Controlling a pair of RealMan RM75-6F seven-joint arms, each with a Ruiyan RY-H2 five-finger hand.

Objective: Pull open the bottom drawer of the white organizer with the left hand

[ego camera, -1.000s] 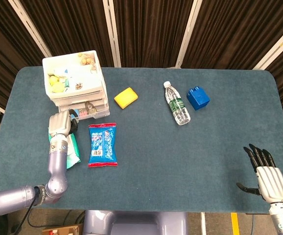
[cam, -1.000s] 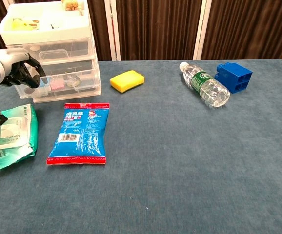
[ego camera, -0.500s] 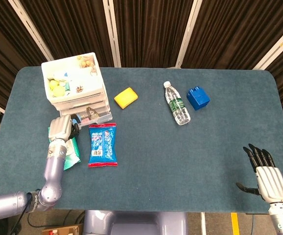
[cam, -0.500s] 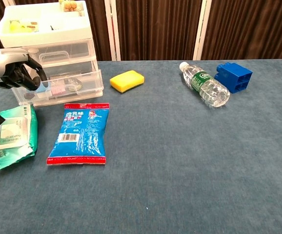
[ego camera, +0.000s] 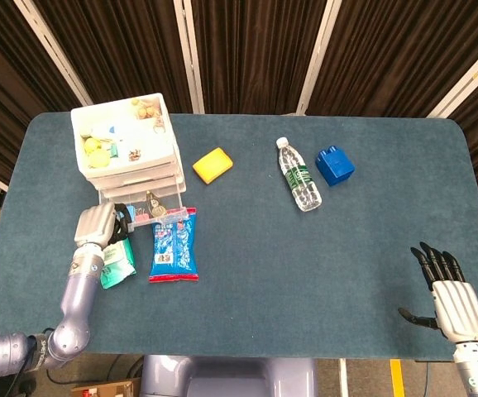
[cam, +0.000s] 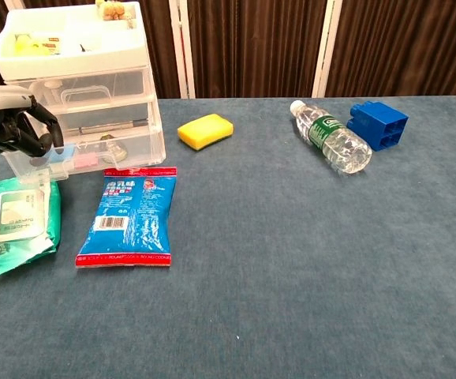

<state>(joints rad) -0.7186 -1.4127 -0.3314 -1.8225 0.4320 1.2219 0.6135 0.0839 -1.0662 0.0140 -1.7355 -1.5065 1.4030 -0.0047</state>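
The white organizer (ego camera: 127,149) (cam: 78,83) stands at the table's far left, its top tray filled with small items. Its bottom drawer (ego camera: 155,212) (cam: 102,151) is slid partway out toward me, and small items show inside it. My left hand (ego camera: 96,225) (cam: 11,130) grips the drawer's front at its left end, fingers curled around it. The drawer front overhangs the green wipes pack (ego camera: 117,263) (cam: 19,221). My right hand (ego camera: 450,302) rests open near the front right corner, seen only in the head view.
A blue snack pack (ego camera: 173,244) (cam: 129,215) lies right in front of the drawer. A yellow sponge (ego camera: 212,165) (cam: 205,130), a water bottle (ego camera: 298,175) (cam: 330,138) lying on its side and a blue block (ego camera: 334,165) (cam: 379,124) sit further right.
My left hand has drawn back toward me with the bottom drawer, which has slid out of the organizer. The organizer has shifted slightly. The right hand has not moved.
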